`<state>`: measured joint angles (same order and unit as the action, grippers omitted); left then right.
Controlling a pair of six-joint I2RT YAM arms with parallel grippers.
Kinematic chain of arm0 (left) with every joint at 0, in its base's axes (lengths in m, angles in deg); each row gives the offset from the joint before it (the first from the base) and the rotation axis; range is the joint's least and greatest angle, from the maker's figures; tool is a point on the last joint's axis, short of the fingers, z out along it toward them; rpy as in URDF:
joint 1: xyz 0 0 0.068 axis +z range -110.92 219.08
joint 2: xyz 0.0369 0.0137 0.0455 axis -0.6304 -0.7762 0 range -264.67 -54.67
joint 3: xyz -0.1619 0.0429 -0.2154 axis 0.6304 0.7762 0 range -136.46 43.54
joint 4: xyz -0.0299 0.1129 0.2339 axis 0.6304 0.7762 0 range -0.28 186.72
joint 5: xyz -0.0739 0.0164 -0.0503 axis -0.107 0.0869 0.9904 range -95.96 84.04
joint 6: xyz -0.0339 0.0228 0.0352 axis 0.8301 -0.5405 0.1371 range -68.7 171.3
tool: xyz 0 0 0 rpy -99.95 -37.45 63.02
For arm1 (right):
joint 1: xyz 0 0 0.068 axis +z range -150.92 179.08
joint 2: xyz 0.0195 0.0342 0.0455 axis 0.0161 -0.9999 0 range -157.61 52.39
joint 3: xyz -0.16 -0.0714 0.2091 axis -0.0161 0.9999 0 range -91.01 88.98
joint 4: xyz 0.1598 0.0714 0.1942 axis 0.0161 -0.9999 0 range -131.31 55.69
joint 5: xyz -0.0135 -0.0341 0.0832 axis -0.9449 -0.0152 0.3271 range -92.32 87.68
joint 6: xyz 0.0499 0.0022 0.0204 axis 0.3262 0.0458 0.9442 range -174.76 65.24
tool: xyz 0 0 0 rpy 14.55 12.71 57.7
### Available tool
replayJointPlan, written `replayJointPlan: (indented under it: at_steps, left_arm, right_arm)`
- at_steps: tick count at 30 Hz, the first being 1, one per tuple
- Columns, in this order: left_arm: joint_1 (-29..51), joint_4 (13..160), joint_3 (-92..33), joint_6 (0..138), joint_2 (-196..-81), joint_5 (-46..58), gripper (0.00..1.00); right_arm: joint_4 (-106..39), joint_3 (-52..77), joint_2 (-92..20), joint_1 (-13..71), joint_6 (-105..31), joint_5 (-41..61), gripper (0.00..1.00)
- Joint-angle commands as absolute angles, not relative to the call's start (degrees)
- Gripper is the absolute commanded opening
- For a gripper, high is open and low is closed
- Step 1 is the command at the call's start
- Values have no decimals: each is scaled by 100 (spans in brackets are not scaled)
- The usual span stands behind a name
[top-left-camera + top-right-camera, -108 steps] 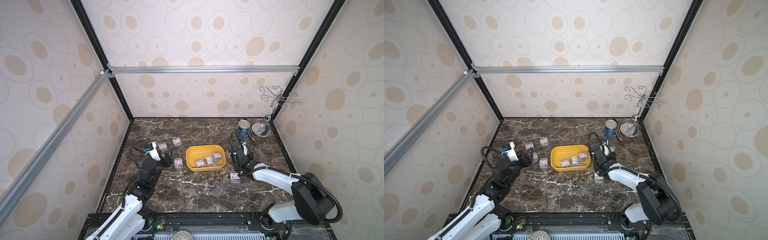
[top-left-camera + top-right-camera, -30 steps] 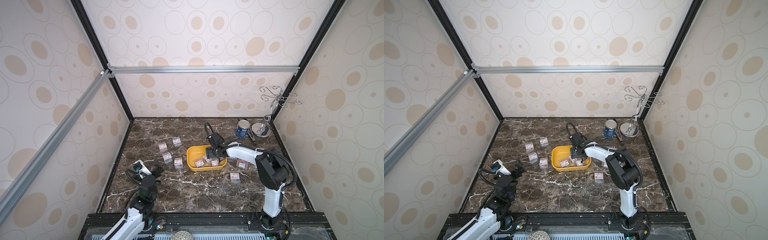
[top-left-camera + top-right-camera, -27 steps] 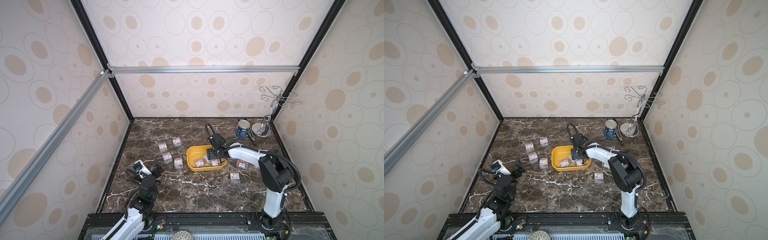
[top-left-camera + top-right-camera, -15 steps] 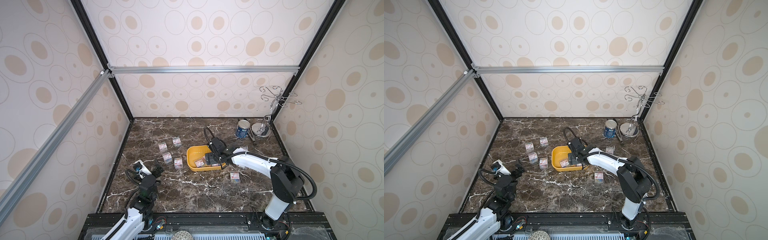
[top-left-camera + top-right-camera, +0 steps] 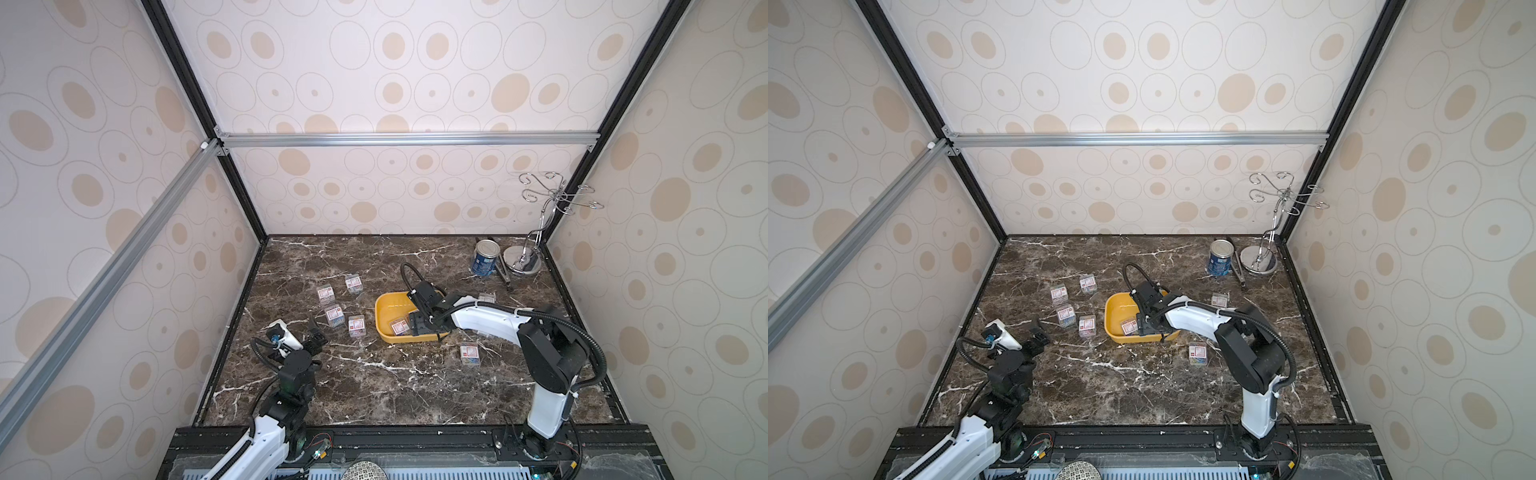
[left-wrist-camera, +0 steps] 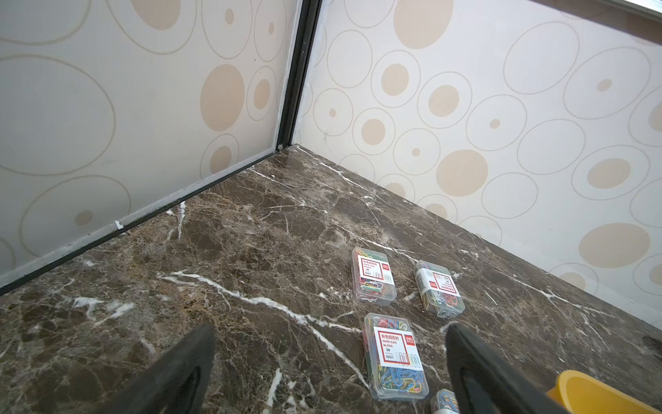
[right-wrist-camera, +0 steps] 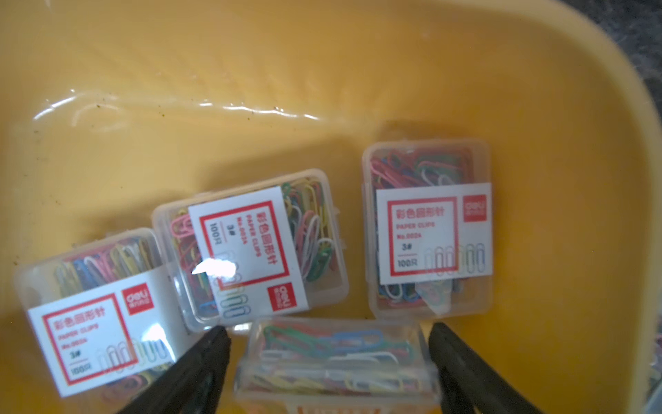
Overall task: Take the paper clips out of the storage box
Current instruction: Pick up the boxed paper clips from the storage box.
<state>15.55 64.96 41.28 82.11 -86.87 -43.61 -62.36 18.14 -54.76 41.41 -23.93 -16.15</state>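
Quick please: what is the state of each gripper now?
Left gripper: open, holding nothing.
Right gripper: open, jaws either side of one paper clip box in the yellow tray.

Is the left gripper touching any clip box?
Apart. A top view shows bare table between the open left gripper and the nearest clip box.

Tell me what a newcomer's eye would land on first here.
The yellow tray mid-table draws the eye, the right gripper down inside it with its jaws either side of a clip box standing on edge. Clear clip boxes lie scattered on the dark marble on the left arm's side of the tray, and a shiny wire stand rises in the far right corner.
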Motion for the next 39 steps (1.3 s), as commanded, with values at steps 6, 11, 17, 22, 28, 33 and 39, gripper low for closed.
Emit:
replayJointPlan:
  at_steps: [6,11,17,22,28,33,39]
  left_arm:
    - [1571,6518,4055,8338,-8701,-4499,100]
    - [1568,6503,4054,8341,-8702,-4499,100]
    - [1571,6515,4055,8340,-8710,-4512,100]
    - [1572,6519,4054,8343,-8706,-4507,100]
    - [1570,6528,4055,8352,-8704,-4513,100]
    - [1569,6532,4047,8356,-8712,-4516,100]
    - [1573,6537,4046,8356,-8710,-4520,100]
  right_arm:
    - [-6498,1638,-5686,4161,-2311,-1709,76]
    - [-6441,1762,-5345,4161,-2287,-1772,73]
    - [-6389,1830,-4924,4161,-2304,-1763,68]
    - [-6296,1964,-4596,4159,-2312,-1771,65]
    - [-6124,2180,-4298,4155,-2333,-1702,64]
    - [-5890,2324,-4122,4159,-2404,-1625,64]
    - [-5867,2293,-4044,4207,-2443,-1572,62]
